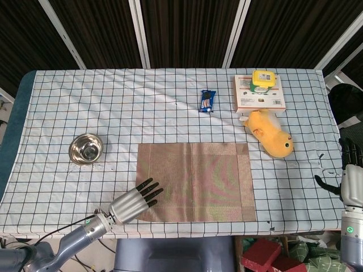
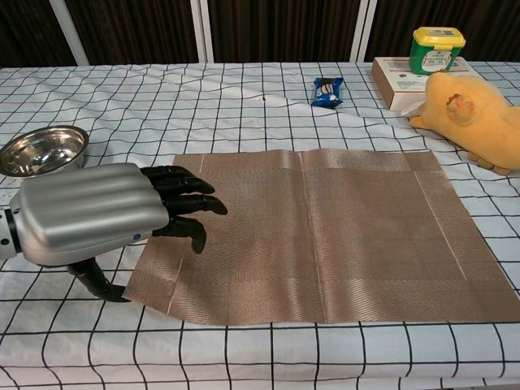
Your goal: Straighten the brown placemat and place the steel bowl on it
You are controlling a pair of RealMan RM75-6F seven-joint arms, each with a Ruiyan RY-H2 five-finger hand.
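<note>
The bench (image 1: 170, 96), covered in a checked cloth, carries everything in play. The brown placemat (image 1: 195, 181) lies near the front edge, flat except for its near left corner, which still curls up, its sides running roughly square with the cloth's grid, so the straightening step looks nearly done. The left hand (image 1: 135, 203) sits at the mat's near left corner with its fingers (image 2: 180, 188) spread and extended over the mat's left edge, holding nothing; whether the fingertips press the weave or hover just above it cannot be told. The right hand (image 1: 351, 184) hangs off the bench's right edge, well apart from the work, and appears to hold nothing, though how far its fingers are spread is not clear. A yellow plush toy (image 1: 269, 133) lies beyond the mat's far right corner, with a flat box (image 1: 258, 97) behind it carrying a green-and-yellow tub (image 1: 264, 79). The steel bowl (image 1: 85, 148) stands upright on the cloth to the left of the mat, apart from it and untouched, so the second half of the task, setting the bowl on the mat, is not yet begun. A small blue snack packet (image 1: 207, 101) lies further back near the middle.
</note>
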